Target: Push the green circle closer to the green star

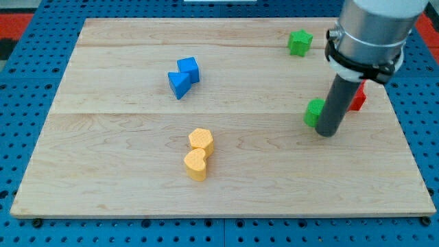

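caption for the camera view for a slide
My tip sits just right of the green circle, with the green star farther up the board.

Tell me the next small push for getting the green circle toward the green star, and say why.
Probably a short push toward the view's top. My tip sits at the lower right edge of the green circle, apparently touching it, and the green star lies above, slightly to the view's left. The red block is behind the rod, off that path.

Pale wooden board (137, 178), smooth and matt; blocks look like matt plastic; rod (334, 106) dull dark.
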Robot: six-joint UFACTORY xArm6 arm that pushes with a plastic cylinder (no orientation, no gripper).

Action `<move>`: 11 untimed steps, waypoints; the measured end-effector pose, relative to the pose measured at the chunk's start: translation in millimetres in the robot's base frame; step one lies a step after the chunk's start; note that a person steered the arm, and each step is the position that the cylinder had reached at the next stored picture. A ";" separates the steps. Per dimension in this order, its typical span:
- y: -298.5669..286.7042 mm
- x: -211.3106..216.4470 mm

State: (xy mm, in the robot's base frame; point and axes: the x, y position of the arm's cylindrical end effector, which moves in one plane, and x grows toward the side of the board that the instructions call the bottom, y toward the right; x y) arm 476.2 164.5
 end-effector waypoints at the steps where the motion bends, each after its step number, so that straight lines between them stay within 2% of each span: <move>1: -3.6 -25.8; 3: -41.2 -59.9; 7: -49.6 -93.3; 11: -49.7 -177.8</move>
